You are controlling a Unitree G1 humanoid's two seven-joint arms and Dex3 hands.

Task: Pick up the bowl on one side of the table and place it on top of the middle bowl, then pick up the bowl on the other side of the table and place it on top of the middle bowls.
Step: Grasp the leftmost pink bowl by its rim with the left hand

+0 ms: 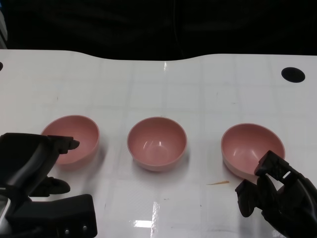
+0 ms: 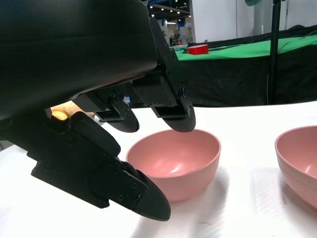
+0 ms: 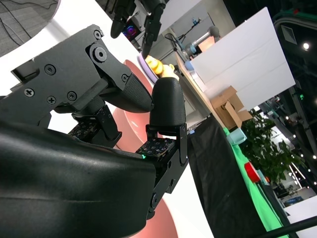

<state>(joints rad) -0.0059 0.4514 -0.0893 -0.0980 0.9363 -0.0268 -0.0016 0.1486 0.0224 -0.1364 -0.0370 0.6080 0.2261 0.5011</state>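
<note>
Black-fingered left hand (image 1: 42,163) and right hand (image 1: 277,196) hovered empty at the tabletop's near edge, the left's fingers apart, the right's nearly closed. Beyond them three pink plastic bowls, left (image 1: 73,139), middle (image 1: 157,143), right (image 1: 252,149), sat unstacked; probably light, rigid, slick, best pinched at the rim.

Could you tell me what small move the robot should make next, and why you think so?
Probably ease the left hand forward so its fingers straddle the left bowl's rim, then close. All three pink bowls sit apart and unstacked, and in the left wrist view the fingers hover apart just above that rim, holding nothing. The right hand sits near the right bowl; its grip is unclear.
</note>
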